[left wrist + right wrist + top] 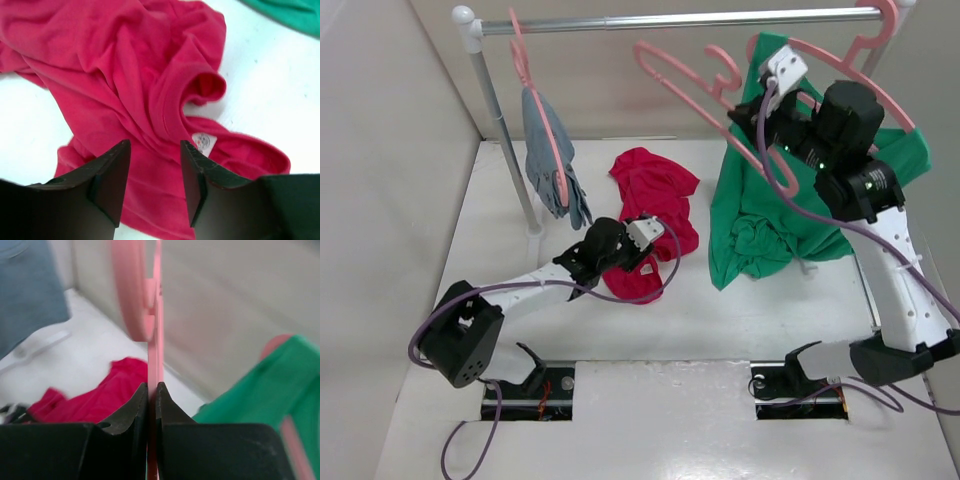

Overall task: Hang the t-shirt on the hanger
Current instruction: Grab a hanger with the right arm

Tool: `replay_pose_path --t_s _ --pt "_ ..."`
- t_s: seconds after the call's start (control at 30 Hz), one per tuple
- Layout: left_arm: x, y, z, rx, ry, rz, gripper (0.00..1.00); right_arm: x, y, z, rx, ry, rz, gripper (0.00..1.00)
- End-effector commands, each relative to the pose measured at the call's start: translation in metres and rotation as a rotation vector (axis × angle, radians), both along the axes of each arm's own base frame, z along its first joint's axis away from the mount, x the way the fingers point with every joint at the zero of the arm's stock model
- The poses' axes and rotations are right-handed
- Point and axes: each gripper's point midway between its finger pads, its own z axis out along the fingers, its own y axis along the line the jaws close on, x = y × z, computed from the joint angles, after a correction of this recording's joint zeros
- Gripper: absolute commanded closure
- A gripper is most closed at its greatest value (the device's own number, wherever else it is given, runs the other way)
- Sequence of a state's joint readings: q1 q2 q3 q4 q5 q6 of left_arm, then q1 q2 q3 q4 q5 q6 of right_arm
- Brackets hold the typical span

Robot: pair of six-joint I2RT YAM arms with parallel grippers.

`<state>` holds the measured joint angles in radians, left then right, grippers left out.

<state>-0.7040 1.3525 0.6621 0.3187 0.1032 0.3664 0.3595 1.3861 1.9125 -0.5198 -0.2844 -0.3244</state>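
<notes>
Between the left gripper's (pixel 155 150) spread, empty jaws: soft crimson folds of the t-shirt (pixel 125 65), crumpled on the white table (pixel 620 320). Seen from the left wrist only: ribbed collar curled over, small white label (pixel 203 142) just beside one fingertip. Contact with the cloth not determinable.

Up at the right gripper (pixel 152 390): clamped tight on a thin edge of the hanger (pixel 152 315), smooth pink plastic, blurred and cut off at the top. Visible overhead only: held in the air below the metal rail (pixel 670 20), well apart from the t-shirt, partly in front of a green top (pixel 760 220). At the far left, a blue-grey garment (pixel 545 150) hanging from the rail. Pink outlines near the right gripper overlapping, hard to separate.
</notes>
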Motion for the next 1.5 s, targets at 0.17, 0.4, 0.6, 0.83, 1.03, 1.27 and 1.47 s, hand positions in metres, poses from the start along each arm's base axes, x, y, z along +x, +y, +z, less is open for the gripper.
replay_pose_path --t_s 0.17,0.4,0.6,0.83,1.03,1.27,1.47 --pt "0.019 -0.044 0.031 -0.065 0.018 -0.111 0.49 -0.029 0.018 -0.052 -0.047 0.025 0.070 1.00" --pt "0.025 -0.067 0.022 0.008 0.009 -0.246 0.45 -0.029 -0.001 -0.082 -0.036 0.091 0.002 1.00" --pt "0.031 -0.063 0.016 0.104 0.016 -0.218 0.62 -0.036 -0.025 -0.127 -0.039 0.179 -0.027 1.00" --pt "-0.012 -0.018 0.028 0.077 -0.016 -0.263 0.40 -0.053 -0.032 -0.183 -0.063 0.332 -0.028 1.00" --pt "-0.031 -0.010 -0.024 0.182 0.218 -0.177 0.37 -0.058 -0.025 -0.191 -0.031 0.344 -0.002 1.00" --pt "-0.006 -0.019 -0.033 0.156 0.237 -0.055 0.38 -0.069 -0.022 -0.207 -0.051 0.399 -0.001 1.00" --pt "-0.023 -0.004 -0.046 0.206 0.266 -0.104 0.44 -0.088 -0.021 -0.212 -0.018 0.408 -0.010 1.00"
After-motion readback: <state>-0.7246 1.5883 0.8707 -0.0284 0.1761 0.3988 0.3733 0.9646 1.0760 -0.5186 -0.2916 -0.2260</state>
